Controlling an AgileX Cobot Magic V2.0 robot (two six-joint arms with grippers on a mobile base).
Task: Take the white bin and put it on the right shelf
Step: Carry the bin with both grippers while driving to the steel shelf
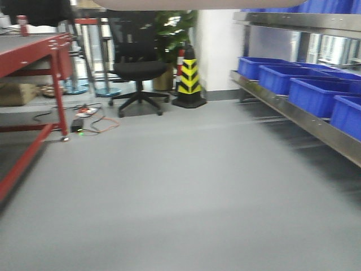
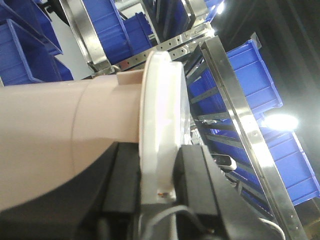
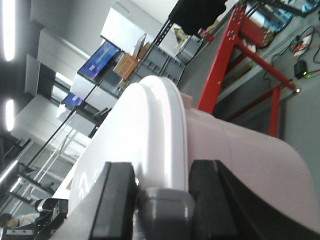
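The left claw [image 2: 156,192] and right claw [image 3: 162,200] each clamp the rounded off-white plastic bin [image 2: 60,135] by its rim; the shiny steel shelf [image 1: 293,116] is at frame right.

A yellow and black cone [image 1: 189,79] stands on the grey floor [image 1: 180,197]. A black chair [image 1: 138,68] on wheels is just left of the cone, a green plant [image 1: 172,31] behind it. Far left is a red desk [image 1: 34,53], with wires [image 1: 104,125] nearby. Blue bins [image 1: 310,93] line up on the cone's right.

Blue bins [image 1: 316,93] crowd the right shelf [image 1: 293,117]; open floor [image 1: 180,186] separates it from the red table [image 1: 34,48].
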